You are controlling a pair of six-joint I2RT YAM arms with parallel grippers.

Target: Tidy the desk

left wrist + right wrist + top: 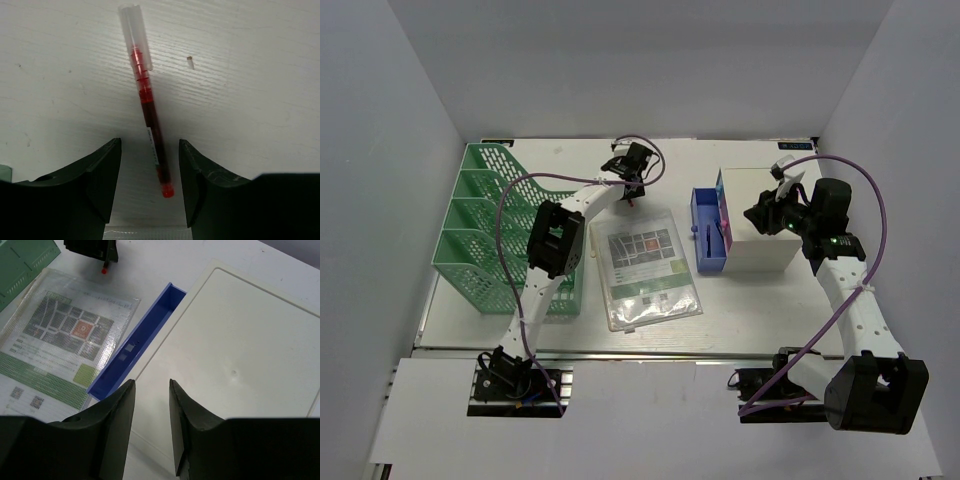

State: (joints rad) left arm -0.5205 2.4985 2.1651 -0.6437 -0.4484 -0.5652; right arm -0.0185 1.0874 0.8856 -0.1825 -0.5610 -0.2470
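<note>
Leaving bare desk (770, 300) open near-right of the clear sleeve (645, 268). Crowding its left with the green file rack (490, 235) and the left arm (555, 245) overhanging that edge. Narrowing its right with the pulled-out blue drawer (708, 232) against the white box (760, 225). Offering room beyond its far edge, a red pen (147, 102) lying there between the left gripper's (150, 145) parted fingers.

Nothing is legible: the print on the sleeved sheet (645, 270) and the pen (148, 102) label is too small to read.
</note>
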